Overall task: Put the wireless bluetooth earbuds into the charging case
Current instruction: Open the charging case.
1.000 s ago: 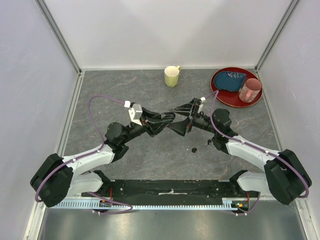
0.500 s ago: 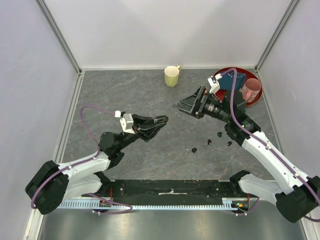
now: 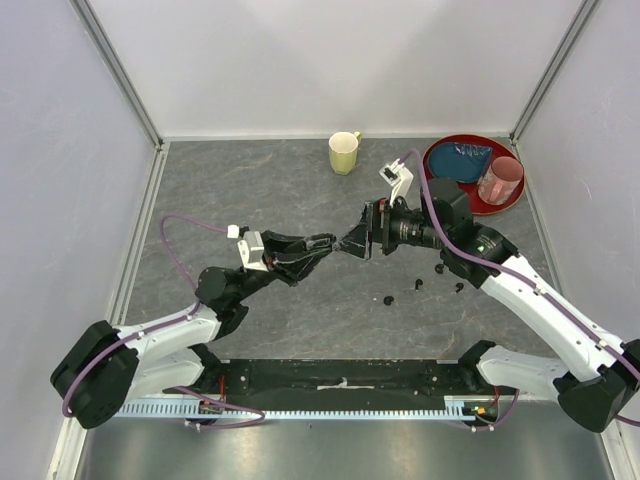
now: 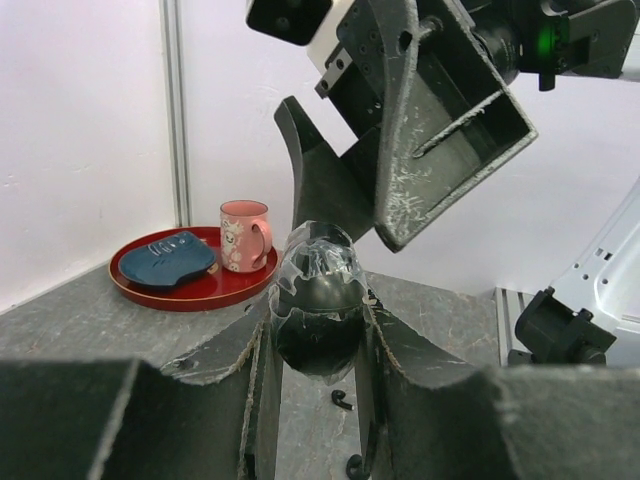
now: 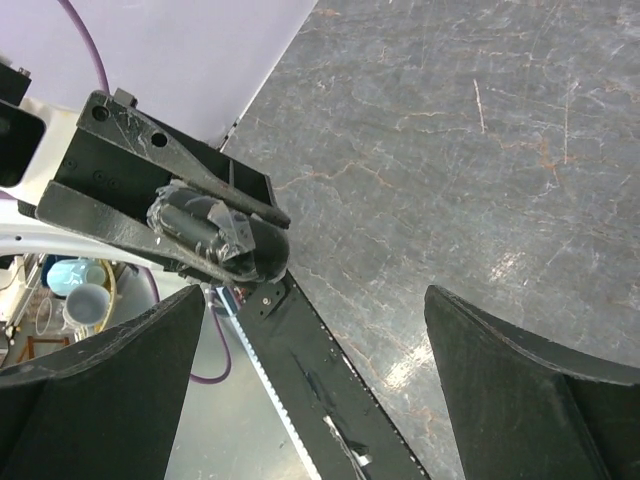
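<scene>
Earbuds (image 3: pixel 389 299) lie loose on the bench (image 3: pixel 240 180) as small black bits, right of centre and near the right arm, none of them in either claw. Behind them, above mid-bench, the left claw (image 3: pixel 320 244) is clamped on the charging case (image 4: pixel 318 325). It pinches the case by its sides and holds it off the surface, presumably to present its top to the other arm. The right claw (image 3: pixel 352 243) faces it almost tip to tip, its jaws spread wide and holding nothing. It looks lined up to work on the case, likely the lid, since the buds cannot go in until that is open. Whether the lid is open I cannot tell. Farther back stand a yellow mug (image 3: pixel 344 152) and a red tray (image 3: pixel 465 205) carrying a pink mug (image 3: pixel 500 180), well apart from the work.
</scene>
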Robot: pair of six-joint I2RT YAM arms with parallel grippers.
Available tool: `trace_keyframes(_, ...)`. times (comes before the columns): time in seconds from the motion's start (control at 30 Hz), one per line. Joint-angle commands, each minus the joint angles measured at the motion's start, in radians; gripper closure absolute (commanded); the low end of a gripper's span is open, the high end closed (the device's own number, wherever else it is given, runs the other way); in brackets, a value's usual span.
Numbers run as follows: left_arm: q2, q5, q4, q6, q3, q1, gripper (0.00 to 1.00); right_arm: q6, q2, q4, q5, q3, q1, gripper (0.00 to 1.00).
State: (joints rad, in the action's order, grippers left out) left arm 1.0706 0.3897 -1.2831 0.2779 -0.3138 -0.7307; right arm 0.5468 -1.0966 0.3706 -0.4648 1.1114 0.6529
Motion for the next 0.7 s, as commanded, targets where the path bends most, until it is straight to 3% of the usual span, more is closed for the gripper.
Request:
trace_keyframes(0.0,-0.001,0.04,-0.102,-0.014,-0.015,-0.004,0.98,-0.035,-0.013,-0.007,0.046,0.048,0.01,0.02)
trace_keyframes(0.67,0.028,0.161,-0.114,0.018,-0.062,-0.004,0.98,0.024,-0.031,-0.013,0.133,0.056,0.011,0.02)
